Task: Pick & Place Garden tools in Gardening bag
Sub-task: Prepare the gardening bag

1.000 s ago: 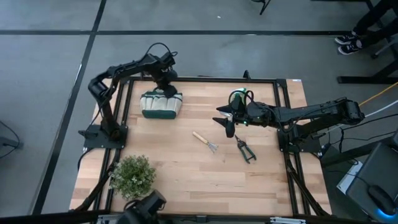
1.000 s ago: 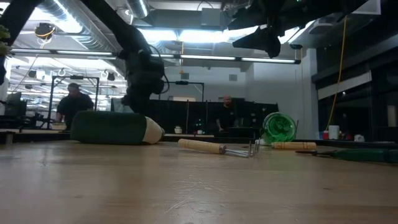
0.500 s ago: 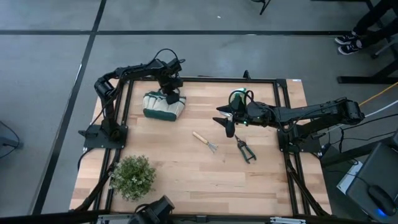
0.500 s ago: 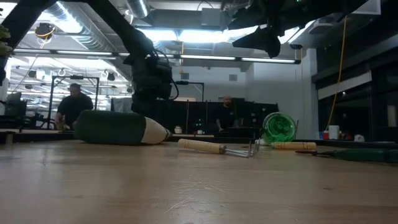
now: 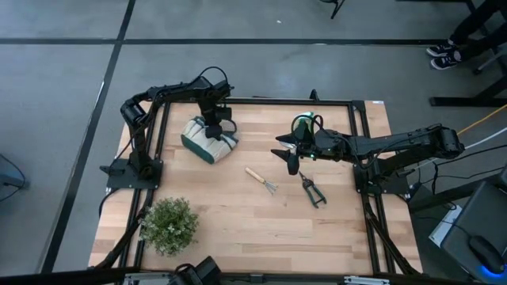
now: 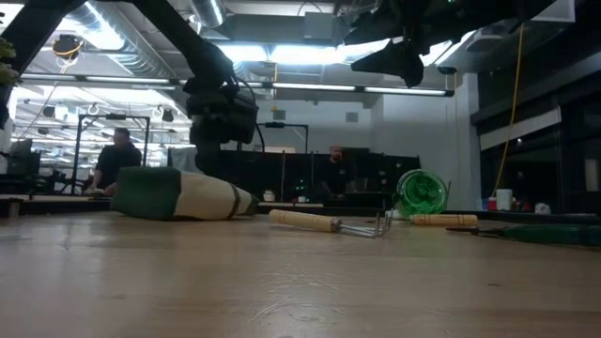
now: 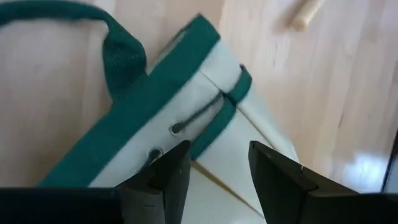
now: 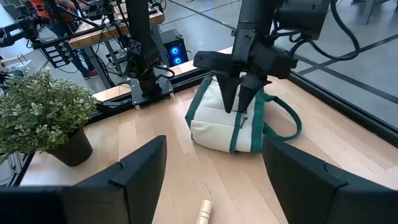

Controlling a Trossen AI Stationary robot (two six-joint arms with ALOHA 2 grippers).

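Note:
The cream gardening bag (image 5: 207, 141) with green trim lies on its side at the far left of the table, one green strap (image 7: 118, 50) spread on the wood. It also shows in the low view (image 6: 183, 194). My left gripper (image 5: 216, 127) stands open on top of it, fingers pointing down. My right gripper (image 5: 289, 158) hovers open and empty right of centre. The green spray bottle (image 5: 303, 125) lies beside the right arm. The mini rake (image 5: 261, 180) and the dark shears (image 5: 313, 190) lie flat at mid table. A wooden handle (image 6: 437, 220) shows by the bottle. My left gripper comes at the bag from above, pointing down (image 8: 239, 93). Its open fingers (image 7: 168, 180) stand on the bag's upturned cream side (image 7: 214, 149), by the green-trimmed pocket edge. I see no cloth pinched between them. The bag lies on its side on the table.
A bushy potted plant (image 5: 169, 224) stands at the near left corner. A black frame (image 5: 261, 101) runs round the table. People (image 6: 117, 155) stand in the room behind. Bare wood (image 5: 261, 229) lies along the near side.
My left gripper has gone toward the table's near edge, staying on the bag. The bag has turned about on the table from lying left to right to lying slantwise, and more of its cream side shows in the low view.

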